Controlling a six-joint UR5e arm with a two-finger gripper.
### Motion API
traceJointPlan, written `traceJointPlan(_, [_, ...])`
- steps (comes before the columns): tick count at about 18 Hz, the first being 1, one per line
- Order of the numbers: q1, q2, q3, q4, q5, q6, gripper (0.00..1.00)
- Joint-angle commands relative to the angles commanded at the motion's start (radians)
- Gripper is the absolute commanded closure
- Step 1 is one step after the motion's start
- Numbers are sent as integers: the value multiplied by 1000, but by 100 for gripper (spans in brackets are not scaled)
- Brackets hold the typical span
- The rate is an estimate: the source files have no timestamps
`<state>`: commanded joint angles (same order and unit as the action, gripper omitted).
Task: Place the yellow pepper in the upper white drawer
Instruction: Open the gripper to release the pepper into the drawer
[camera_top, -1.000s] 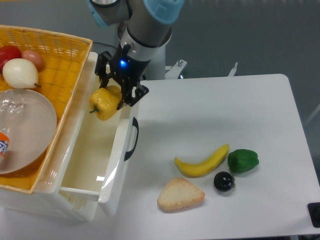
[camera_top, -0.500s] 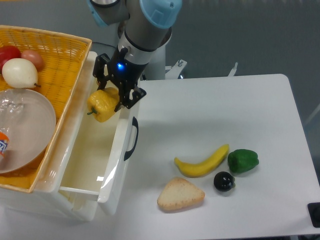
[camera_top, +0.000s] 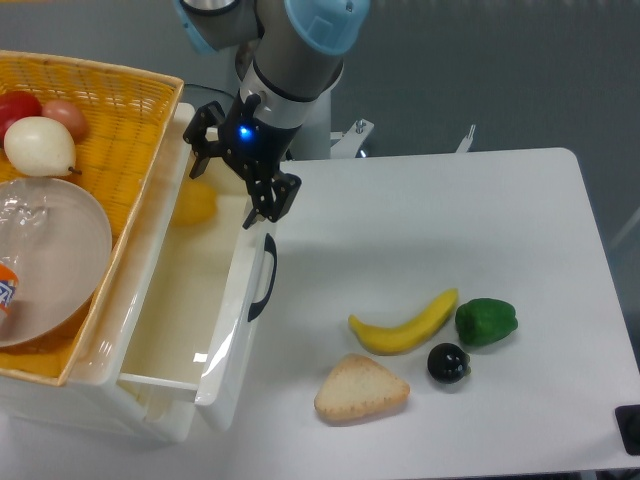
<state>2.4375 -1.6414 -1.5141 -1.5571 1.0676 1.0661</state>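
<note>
Your gripper (camera_top: 240, 175) hangs over the far end of the upper white drawer (camera_top: 236, 318), fingers spread wide, nothing between them. The yellow pepper (camera_top: 194, 203) shows as a blurred yellow shape inside the drawer, by its far-left wall, below the fingers and clear of them. On the table (camera_top: 450, 230): banana (camera_top: 404, 323), green pepper (camera_top: 486, 321), bread (camera_top: 361, 389).

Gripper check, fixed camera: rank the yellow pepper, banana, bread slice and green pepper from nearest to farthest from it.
Measured from the gripper, open above the upper white drawer:
1. yellow pepper, blurred, just below-left of it, over the drawer's back end.
2. banana, out on the table toward the lower right.
3. bread slice.
4. green pepper, farthest in this view.
</note>
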Motion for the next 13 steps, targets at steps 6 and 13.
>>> traceJointPlan(6, [25,-46,0,95,46,126,0])
traceJointPlan(13, [60,-97,-2,97,120,199,0])
